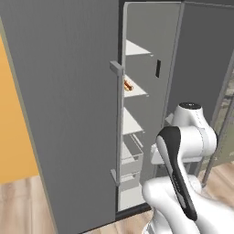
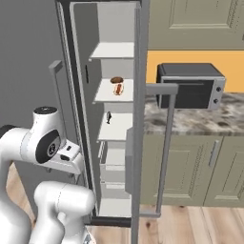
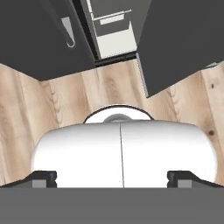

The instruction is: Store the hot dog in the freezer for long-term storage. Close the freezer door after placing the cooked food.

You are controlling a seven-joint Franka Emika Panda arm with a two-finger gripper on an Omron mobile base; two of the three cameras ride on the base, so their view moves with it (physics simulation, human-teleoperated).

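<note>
Well above and ahead of pincer (image 3: 113, 177): hot dog (image 2: 117, 87) already lying on a white shelf (image 2: 113, 95) inside freezer (image 2: 114, 24), tan bun, red-orange sausage, small dark round item just behind it. Pincer aimed down at wood floor (image 3: 26, 109), tips spread wide, holding nothing. Right of pincer: freezer door (image 1: 68, 114) swung wide open, so closing looks like the remaining step. Risks, as judged: door is a flat, smooth grey panel, so a push on the face could skid off. Long vertical bar handle (image 1: 118, 123) stands proud, could snag a finger or a link on the swing. Arm folded low and close to the opening, so may get pinched between door edge and cabinet if not cleared first. Hard slam could roll the rounded bun off the slick shelf. Away right of pincer: boxy grey-and-black oven (image 2: 190, 86) on mottled stone worktop (image 2: 228, 119), clear of the door's arc.
</note>
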